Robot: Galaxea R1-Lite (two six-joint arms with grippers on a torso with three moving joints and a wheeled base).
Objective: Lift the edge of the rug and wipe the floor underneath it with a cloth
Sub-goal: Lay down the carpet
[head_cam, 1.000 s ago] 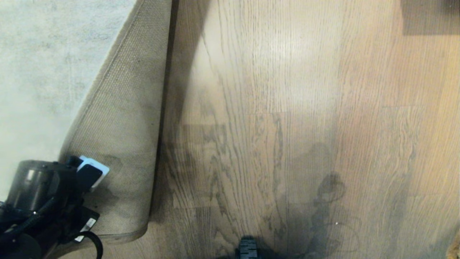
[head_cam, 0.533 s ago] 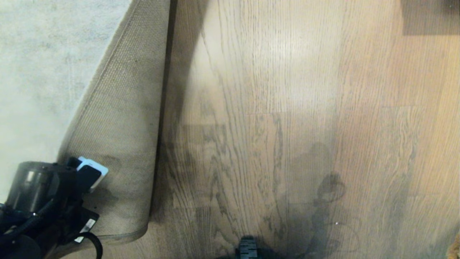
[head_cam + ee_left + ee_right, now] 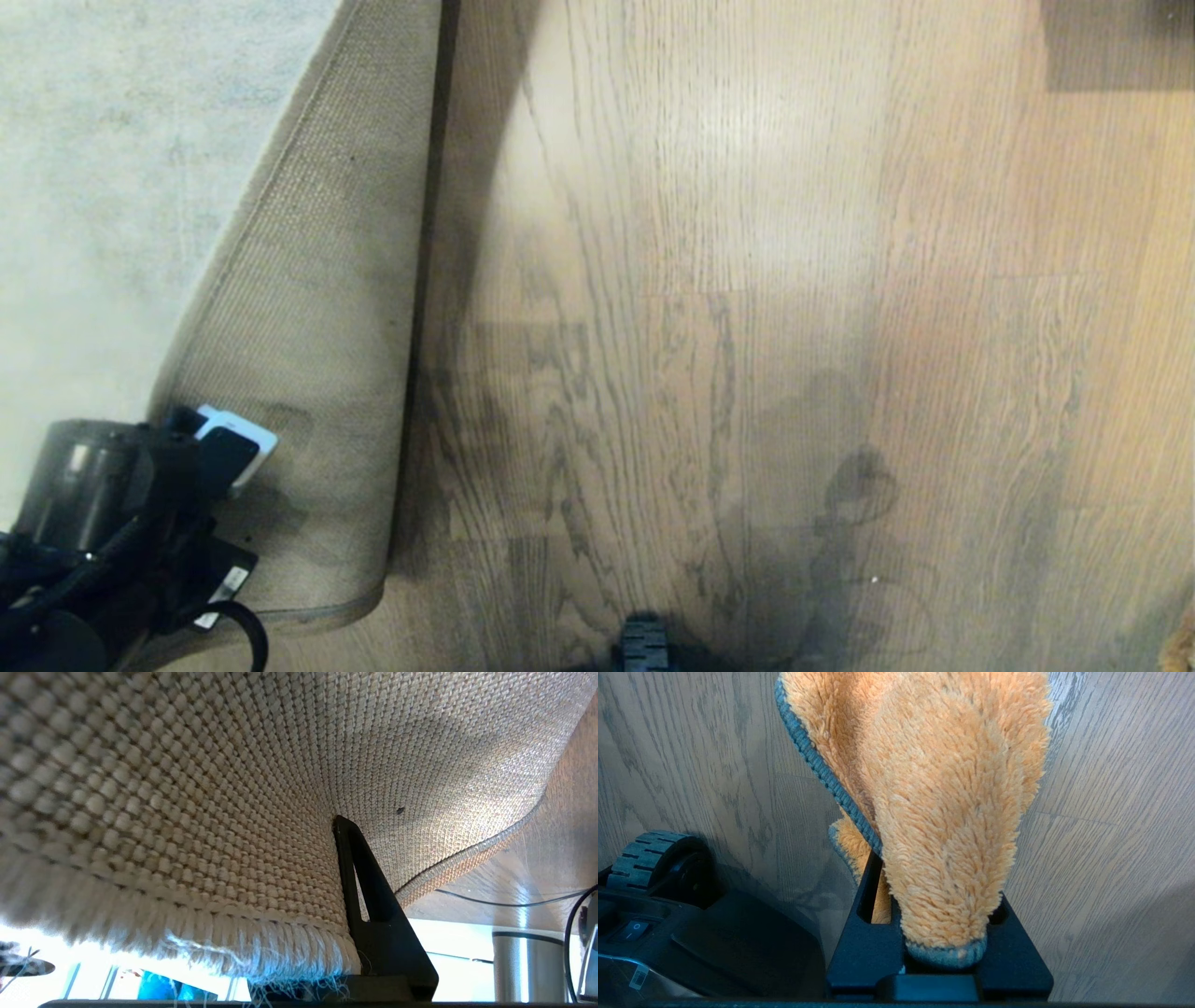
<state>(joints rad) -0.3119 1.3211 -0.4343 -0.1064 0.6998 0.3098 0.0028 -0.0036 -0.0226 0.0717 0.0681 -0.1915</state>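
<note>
The rug edge (image 3: pixel 308 308) is folded back over the pale grey rug (image 3: pixel 112 187), so its tan woven backing faces up. My left gripper (image 3: pixel 229 448) at the lower left is shut on that edge near the corner. In the left wrist view the backing (image 3: pixel 210 788) fills the frame; one black finger (image 3: pixel 373 896) presses against it and the other is hidden behind the rug. The brown wood-grain floor (image 3: pixel 747 280) lies bare to the right of the fold. My right gripper (image 3: pixel 938 877) is outside the head view and is shut on the fluffy orange cloth (image 3: pixel 943 793) with a grey-blue hem, held above the floor (image 3: pixel 1111 812).
A black wheel of my base (image 3: pixel 644 644) shows at the bottom edge. The base housing (image 3: pixel 691 933) and a ribbed wheel (image 3: pixel 644 854) sit beside the right gripper. A dark rectangle (image 3: pixel 1111 47) lies at the top right. A thin cable (image 3: pixel 490 903) runs over the floor.
</note>
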